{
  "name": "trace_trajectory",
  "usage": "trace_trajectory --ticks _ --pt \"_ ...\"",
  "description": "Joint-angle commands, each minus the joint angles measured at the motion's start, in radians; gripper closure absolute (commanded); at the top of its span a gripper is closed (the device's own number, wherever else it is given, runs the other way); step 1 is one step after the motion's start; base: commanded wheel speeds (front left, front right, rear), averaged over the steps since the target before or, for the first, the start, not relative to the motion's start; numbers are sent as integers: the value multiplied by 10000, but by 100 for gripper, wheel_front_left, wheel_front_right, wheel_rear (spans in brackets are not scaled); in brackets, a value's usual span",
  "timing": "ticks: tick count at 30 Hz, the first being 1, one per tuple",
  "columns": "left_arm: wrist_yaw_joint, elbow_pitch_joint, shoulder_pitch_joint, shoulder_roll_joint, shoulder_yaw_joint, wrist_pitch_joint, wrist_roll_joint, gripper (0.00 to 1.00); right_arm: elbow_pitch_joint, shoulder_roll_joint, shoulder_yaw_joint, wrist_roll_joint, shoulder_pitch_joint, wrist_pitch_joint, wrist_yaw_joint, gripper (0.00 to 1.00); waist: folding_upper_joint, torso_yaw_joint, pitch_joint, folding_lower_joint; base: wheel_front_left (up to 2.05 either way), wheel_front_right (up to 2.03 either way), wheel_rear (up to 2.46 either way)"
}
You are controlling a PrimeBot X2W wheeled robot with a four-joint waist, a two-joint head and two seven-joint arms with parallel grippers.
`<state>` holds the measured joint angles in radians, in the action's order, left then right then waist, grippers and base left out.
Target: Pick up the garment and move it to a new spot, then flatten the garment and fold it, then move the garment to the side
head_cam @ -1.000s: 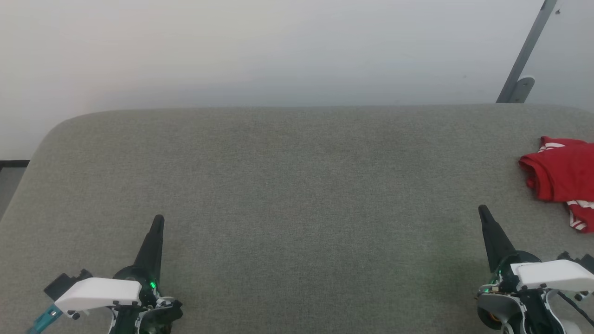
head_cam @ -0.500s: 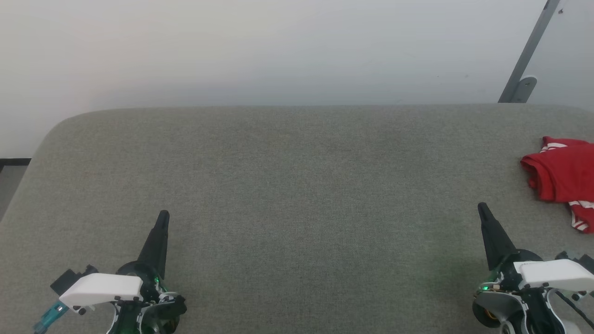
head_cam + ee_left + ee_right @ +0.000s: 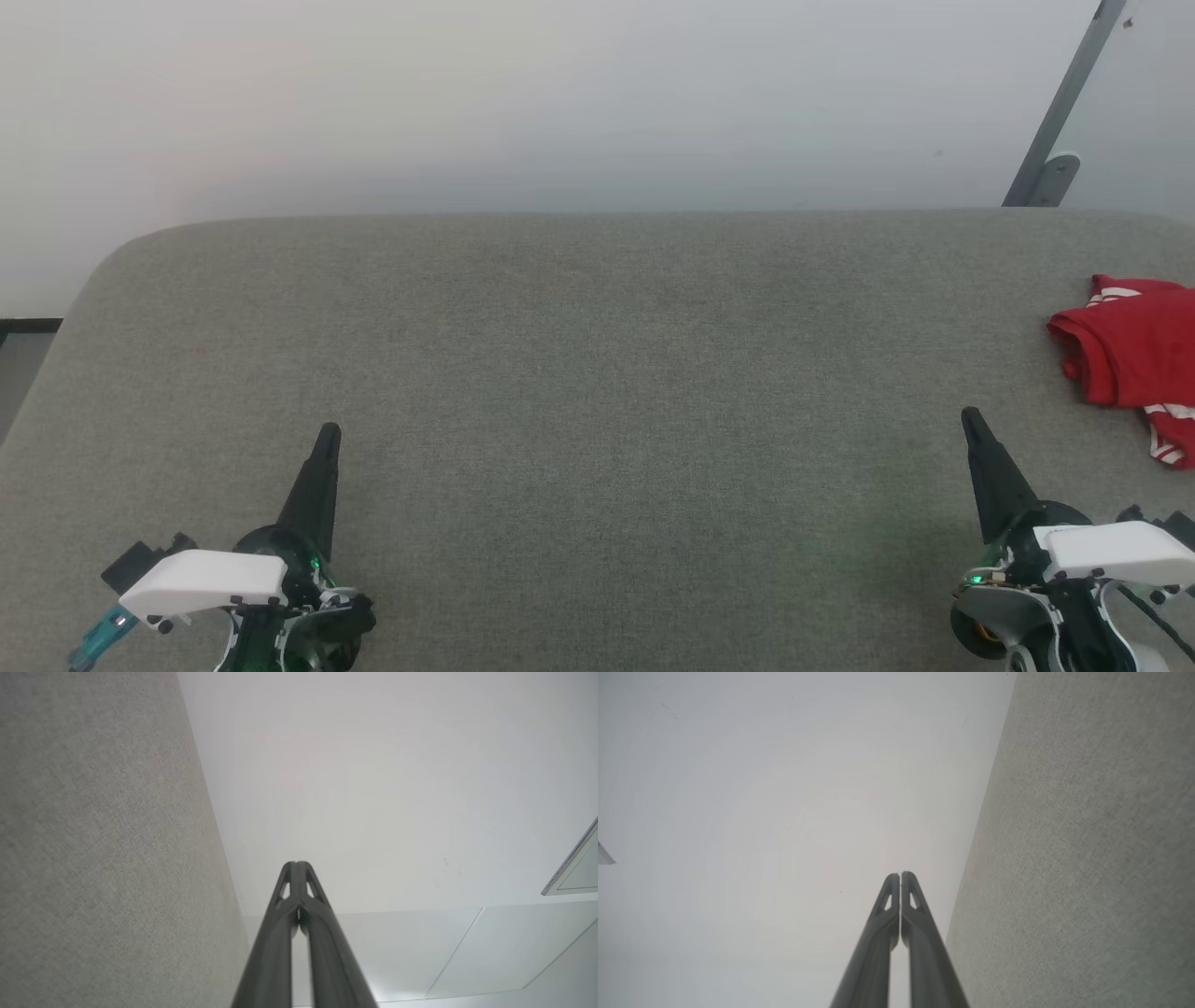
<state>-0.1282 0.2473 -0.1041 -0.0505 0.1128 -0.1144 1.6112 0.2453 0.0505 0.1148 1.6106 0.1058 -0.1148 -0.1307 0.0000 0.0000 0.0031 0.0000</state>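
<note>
Fingers [image 3: 313, 485] of the left gripper [image 3: 327, 436] are pressed together with nothing between them, low at the lower left of the head view. The right gripper [image 3: 971, 420], at the lower right, is likewise closed and empty. Each wrist view shows its own pair of tips meeting in a thin seam.

The garment [image 3: 1134, 350] lies in a folded red bundle at the right edge of the head view, about mid-height, and the frame cuts it off. It sits on the grey pad [image 3: 597, 373], up and to the right of the right gripper and apart from it. White-and-red striped trim shows at its top and at its lower right.

It looks light, limp and thin, so it should sag and drape from any pinch and will not hold a shape. The rolled fold on its left side is the nearest raised ridge, which probably makes it the easiest place to nip. A pinch there may catch several layers, which is fine for carrying. For flattening, the striped trim is the better guide to a real edge. The pad's woven face may drag on the cloth, so lifting should go better than sliding.
</note>
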Motion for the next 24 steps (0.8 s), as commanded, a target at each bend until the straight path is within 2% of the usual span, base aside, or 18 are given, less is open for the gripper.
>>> trace_trajectory --ticks 1,24 --pt "-46 -5 -124 21 1 -33 29 100 -26 -33 6 40 51 -27 0 100 0 0 0 0 0 0 0" --pt "-46 -5 -124 21 -1 -31 31 100 -27 -33 5 42 50 -25 0 100 0 0 0 0 0 0 0"
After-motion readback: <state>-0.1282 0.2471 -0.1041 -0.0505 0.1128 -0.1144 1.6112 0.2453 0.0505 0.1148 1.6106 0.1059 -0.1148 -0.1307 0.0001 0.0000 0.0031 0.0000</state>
